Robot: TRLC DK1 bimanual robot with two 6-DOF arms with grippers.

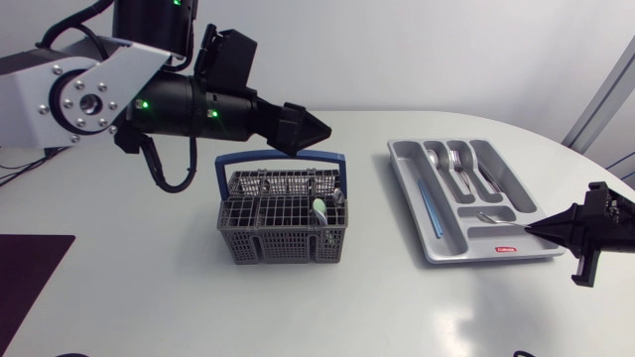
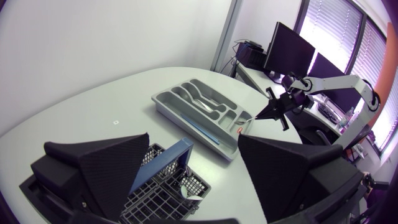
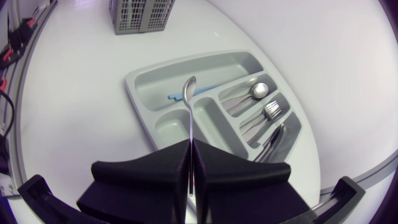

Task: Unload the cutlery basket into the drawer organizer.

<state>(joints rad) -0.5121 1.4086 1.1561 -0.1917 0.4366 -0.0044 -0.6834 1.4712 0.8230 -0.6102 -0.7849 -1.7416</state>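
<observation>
The grey cutlery basket (image 1: pixel 283 230) with a blue handle (image 1: pixel 281 157) stands mid-table; a pale utensil (image 1: pixel 319 208) and a dark one (image 1: pixel 338 195) stick up in it. My left gripper (image 1: pixel 308 129) hovers open above the basket's back edge, and the basket (image 2: pixel 161 193) lies below its spread fingers (image 2: pixel 112 162). To the right is the grey drawer organizer (image 1: pixel 451 250). My right gripper (image 1: pixel 533 229) is shut on the handle of a small spoon (image 3: pixel 188 109), whose bowl hangs over the organizer (image 3: pixel 143 78).
In the organizer lie spoons (image 1: pixel 440 161), forks (image 1: pixel 456 159), knives (image 1: pixel 488 177) and two long blue sticks (image 1: pixel 429 198). A dark mat (image 1: pixel 30 268) covers the table's front left corner. Bare white table separates basket and organizer.
</observation>
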